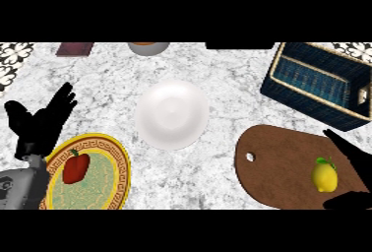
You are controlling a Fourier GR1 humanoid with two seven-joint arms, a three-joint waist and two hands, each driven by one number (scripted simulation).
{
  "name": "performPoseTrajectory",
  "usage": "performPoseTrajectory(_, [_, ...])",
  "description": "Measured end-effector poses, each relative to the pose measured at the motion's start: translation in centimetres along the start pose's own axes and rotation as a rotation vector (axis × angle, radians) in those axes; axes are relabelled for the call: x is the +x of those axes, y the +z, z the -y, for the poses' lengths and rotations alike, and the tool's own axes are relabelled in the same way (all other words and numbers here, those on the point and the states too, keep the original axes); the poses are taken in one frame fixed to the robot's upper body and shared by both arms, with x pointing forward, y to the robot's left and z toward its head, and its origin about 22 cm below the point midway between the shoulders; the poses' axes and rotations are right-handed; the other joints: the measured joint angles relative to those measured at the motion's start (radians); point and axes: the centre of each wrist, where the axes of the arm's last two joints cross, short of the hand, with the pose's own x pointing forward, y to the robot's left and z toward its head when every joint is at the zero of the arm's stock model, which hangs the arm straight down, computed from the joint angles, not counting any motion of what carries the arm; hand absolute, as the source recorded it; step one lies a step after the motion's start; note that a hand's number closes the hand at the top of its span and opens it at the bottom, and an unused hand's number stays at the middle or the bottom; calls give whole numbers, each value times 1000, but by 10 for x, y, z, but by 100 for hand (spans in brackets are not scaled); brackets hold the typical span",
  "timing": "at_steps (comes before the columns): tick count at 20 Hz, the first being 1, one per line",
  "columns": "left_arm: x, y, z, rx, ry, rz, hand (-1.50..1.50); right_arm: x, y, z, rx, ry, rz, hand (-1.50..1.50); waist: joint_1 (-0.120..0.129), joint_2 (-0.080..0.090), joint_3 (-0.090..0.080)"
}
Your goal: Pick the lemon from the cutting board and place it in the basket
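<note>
A yellow lemon (325,175) lies on the right part of the brown cutting board (280,167), at the lower right. My right hand (355,165) is at the right edge with straight fingers just right of the lemon and the thumb below it; it does not hold the lemon. The dark blue woven basket (320,83) stands tilted at the upper right, beyond the board, with nothing visible inside. My left hand (40,120) rests open at the left edge, fingers up.
A white plate (172,114) sits mid-counter. A yellow patterned plate (98,179) with a red bell pepper (76,168) lies at lower left, under my left forearm. A grey cup (148,47) and a dark red item (75,48) stand at the far edge.
</note>
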Motion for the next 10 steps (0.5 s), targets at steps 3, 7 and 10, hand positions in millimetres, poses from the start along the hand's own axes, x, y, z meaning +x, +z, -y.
performPoseTrajectory(3, [6, 3, -1, 2, -3, 2, 0, 2, 5, -8, 5, 20, -9, 150, -1, 0, 0])
performPoseTrajectory(7, [1, 5, -3, -1, -2, 1, 0, 5, -9, -15, 43, 105, 2, 150, 2, -1, -4])
performPoseTrajectory(10, [4, 2, -2, 3, -2, 5, 0, 2, -12, -17, 50, 130, 15, 150, 0, -3, -8])
